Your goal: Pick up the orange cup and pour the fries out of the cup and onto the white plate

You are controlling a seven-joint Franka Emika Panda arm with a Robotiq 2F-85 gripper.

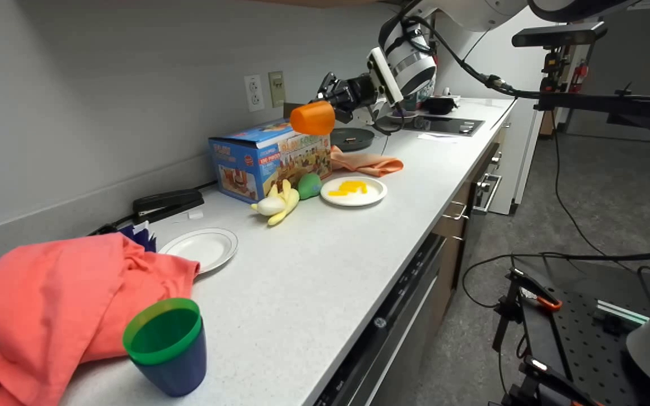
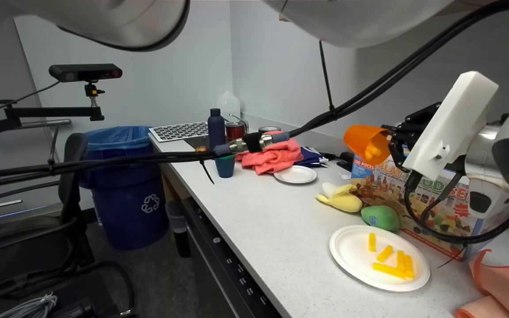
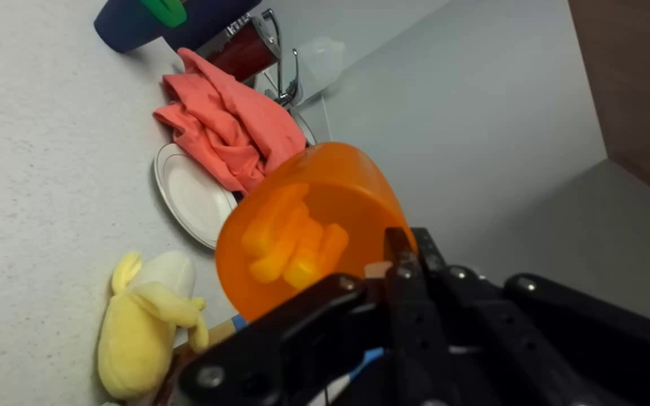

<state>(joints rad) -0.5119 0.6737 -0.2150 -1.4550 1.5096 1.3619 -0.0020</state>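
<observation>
My gripper (image 3: 409, 242) is shut on the wall of the orange cup (image 3: 347, 166), one finger inside the rim and one outside. It holds the cup in the air beside the play food box. The cup is tilted onto its side, mouth towards the gripper, in both exterior views (image 1: 312, 118) (image 2: 360, 138). Several yellow fries (image 3: 297, 254) lie inside the cup; they also show in an exterior view (image 2: 373, 152). The white plate (image 2: 347, 265) is on the counter below, with several fries (image 2: 385, 253) on it. It also shows in an exterior view (image 1: 378, 194).
The play food box (image 1: 240, 169) stands against the wall. A plush banana (image 1: 282, 204) and a green plush (image 1: 309, 186) lie before it. An orange cloth (image 1: 364, 163) and pan (image 1: 353, 139) are beyond. A plain plate (image 1: 212, 248), coral cloth (image 1: 65, 299) and green cup (image 1: 170, 344) are farther along.
</observation>
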